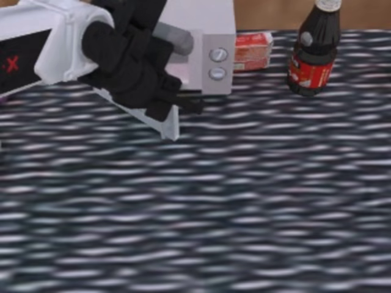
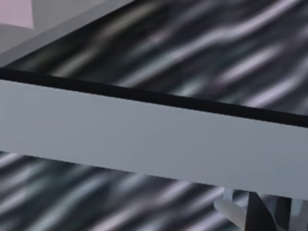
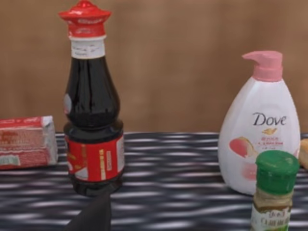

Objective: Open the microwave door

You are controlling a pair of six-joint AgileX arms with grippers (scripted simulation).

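Start from the microwave door (image 1: 160, 122): you see it already swung partway out from the microwave (image 1: 204, 36), which sits at the far edge of the tabletop (image 1: 244, 213), at about 11 o'clock in the top view. The door's long axis runs from roughly 10 o'clock, where it disappears under the arm near its hinge side, down to 4 o'clock, where its free corner points out over the tabletop. The two knobs on the panel stay just to the 3 o'clock side of the opening.

Your left gripper (image 1: 183, 101) sits right at the door, on its microwave side near the free edge, so the door lies toward 7 o'clock from the jaws. The left wrist view shows the door (image 2: 144, 134) as a broad grey band right against the camera; you cannot tell whether the jaws are spread or pressed together.

By my judgement, swinging the door wider means carrying that free edge on toward 8 o'clock, and the left arm is clearly the nearer one.

Your right arm is out of the top view; its wrist view faces a dark sauce bottle (image 3: 92, 110) near 2 o'clock on the tabletop.
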